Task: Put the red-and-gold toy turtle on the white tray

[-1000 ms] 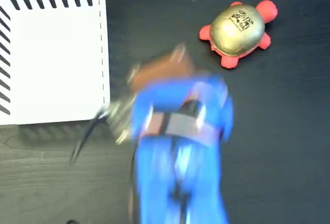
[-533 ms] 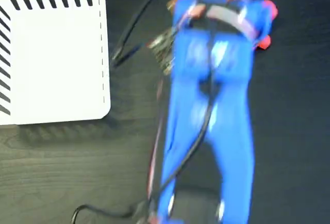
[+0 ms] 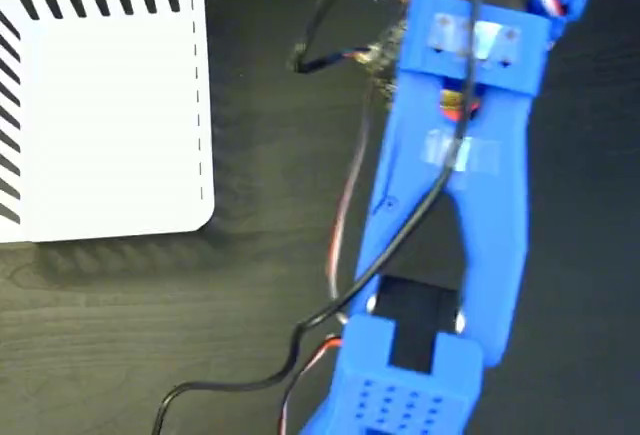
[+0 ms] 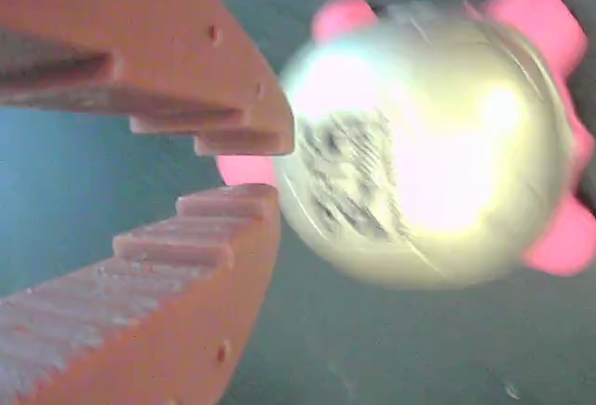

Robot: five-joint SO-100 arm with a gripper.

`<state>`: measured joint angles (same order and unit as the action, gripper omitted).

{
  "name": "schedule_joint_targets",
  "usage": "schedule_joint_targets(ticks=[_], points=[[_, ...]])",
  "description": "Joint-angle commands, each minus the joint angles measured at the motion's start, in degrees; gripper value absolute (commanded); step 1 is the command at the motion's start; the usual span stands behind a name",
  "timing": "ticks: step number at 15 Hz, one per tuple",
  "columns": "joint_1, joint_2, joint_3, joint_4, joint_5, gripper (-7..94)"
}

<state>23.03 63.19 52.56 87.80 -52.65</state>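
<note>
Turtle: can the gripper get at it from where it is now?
Probably yes. In the wrist view the gripper sits right beside the turtle, nothing between them, but the jaws look nearly closed and would need to open wider around the shell.

Your blue arm (image 3: 450, 205) stretches from the bottom edge up to the top right of the fixed view, cables trailing along it. In the wrist view your gripper (image 4: 244, 170) shows orange toothed fingers (image 4: 168, 265) slightly parted, nothing between them.

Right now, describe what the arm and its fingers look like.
The arm is bright blue plastic, boxy, with a grid of small holes near its base. Black and red-white cables run along it. The fingers are orange-brown with stepped, toothed inner edges.
</note>
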Motion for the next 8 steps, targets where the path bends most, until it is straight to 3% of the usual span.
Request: schedule_joint_targets(ticks=[1, 2, 4, 5, 7, 8], points=[[1.23, 1.76, -3.16, 0.97, -2.72, 1], [1.41, 1.32, -3.34, 0.79, -3.16, 2], [1.41, 0.62, -3.60, 2.02, -3.87, 30], [1.58, 0.44, -3.60, 2.64, -4.57, 39], [2.46, 0.00, -3.52, 3.25, -6.86, 52], [3.34, -0.18, -3.60, 5.10, -10.11, 53]])
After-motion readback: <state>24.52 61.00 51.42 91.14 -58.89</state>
